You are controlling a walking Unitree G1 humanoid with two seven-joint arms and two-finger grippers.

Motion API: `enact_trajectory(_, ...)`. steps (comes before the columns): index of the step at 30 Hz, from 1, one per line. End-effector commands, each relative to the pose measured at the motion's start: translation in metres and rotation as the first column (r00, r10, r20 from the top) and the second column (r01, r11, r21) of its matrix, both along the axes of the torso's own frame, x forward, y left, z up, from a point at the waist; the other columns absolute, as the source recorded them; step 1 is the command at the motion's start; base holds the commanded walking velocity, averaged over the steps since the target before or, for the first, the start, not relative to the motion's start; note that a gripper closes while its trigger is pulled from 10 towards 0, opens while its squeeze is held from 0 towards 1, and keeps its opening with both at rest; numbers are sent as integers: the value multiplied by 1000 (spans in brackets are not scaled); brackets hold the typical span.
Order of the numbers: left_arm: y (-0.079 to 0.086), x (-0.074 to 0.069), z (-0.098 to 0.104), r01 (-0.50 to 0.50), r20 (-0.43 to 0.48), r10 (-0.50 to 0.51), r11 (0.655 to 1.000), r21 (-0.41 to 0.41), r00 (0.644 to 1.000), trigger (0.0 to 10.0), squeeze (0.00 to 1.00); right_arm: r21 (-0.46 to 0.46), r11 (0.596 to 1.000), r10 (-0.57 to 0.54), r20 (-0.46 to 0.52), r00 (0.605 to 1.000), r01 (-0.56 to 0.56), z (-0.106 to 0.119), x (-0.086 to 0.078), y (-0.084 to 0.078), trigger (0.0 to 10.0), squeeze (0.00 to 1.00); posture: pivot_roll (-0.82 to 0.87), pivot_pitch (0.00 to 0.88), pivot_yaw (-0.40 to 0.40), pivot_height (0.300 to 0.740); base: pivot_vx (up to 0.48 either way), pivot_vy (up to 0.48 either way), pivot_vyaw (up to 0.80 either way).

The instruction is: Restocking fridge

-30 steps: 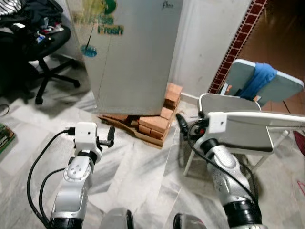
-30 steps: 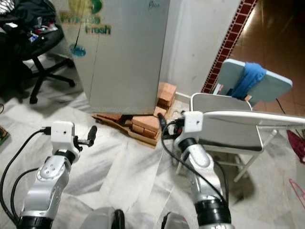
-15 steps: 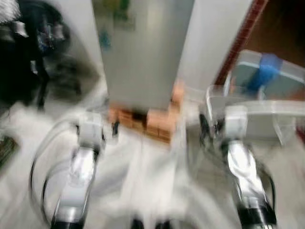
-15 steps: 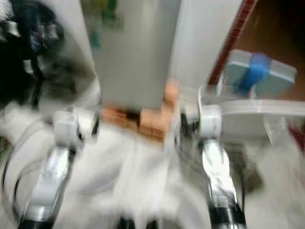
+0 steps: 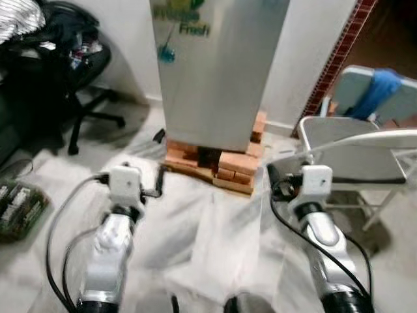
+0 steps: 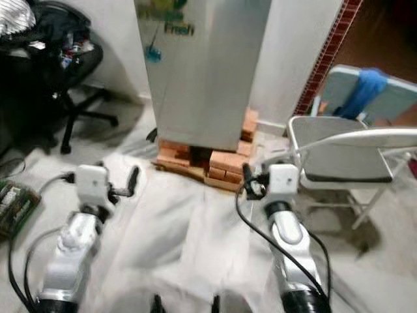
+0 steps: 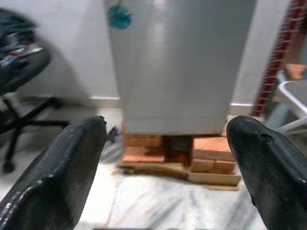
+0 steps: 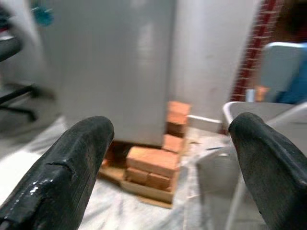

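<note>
Legible text: one word, on the fridge door.

The silver fridge [image 5: 218, 72] carried green lettering near the top of its door; the lower word read "Fresh" [image 5: 194, 29] in the left eye view and again in the right eye view. A line of larger green letters above it was blurred, so it could not be read. A round teal sticker [image 7: 119, 16] sat under the lettering, with no characters resolvable on it in the head or left wrist views. The right wrist view was too blurred to show any print on the door.
</note>
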State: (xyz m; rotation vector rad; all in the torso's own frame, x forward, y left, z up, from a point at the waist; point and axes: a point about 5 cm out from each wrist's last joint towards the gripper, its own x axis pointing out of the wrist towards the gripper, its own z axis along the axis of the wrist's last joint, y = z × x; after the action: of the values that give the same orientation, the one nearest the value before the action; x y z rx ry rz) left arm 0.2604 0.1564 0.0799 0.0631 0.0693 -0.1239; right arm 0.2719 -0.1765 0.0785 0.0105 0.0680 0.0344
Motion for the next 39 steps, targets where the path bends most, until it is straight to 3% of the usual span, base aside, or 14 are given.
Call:
enact_trajectory(1, 8, 0, 3, -18, 8, 18, 1000, 9, 1000, 10000, 0, 18, 1000, 18, 13, 1000, -18, 3, 1, 6, 10000, 0, 36, 79, -29, 740, 0, 480, -800)
enact_trajectory(19, 7, 5, 3, -5, 7, 5, 1000, 7, 1000, 10000, 0, 33, 997, 62, 36, 997, -63, 9, 5, 9, 10000, 0, 29, 64, -33, 740, 0, 480, -800)
enact_trajectory(27, 7, 7, 4, -14, 10, 14, 1000, 6, 1000, 10000, 0, 36, 996, 78, 42, 996, -80, 10, 5, 12, 10000, 0, 27, 63, -32, 740, 0, 480, 0)
enact_trajectory(39, 8, 5, 2, -11, -5, 11, 1000, -6, 1000, 10000, 0, 30, 996, 84, 47, 995, -86, 11, 6, 14, 10000, 0, 23, 71, -30, 740, 0, 480, -793)
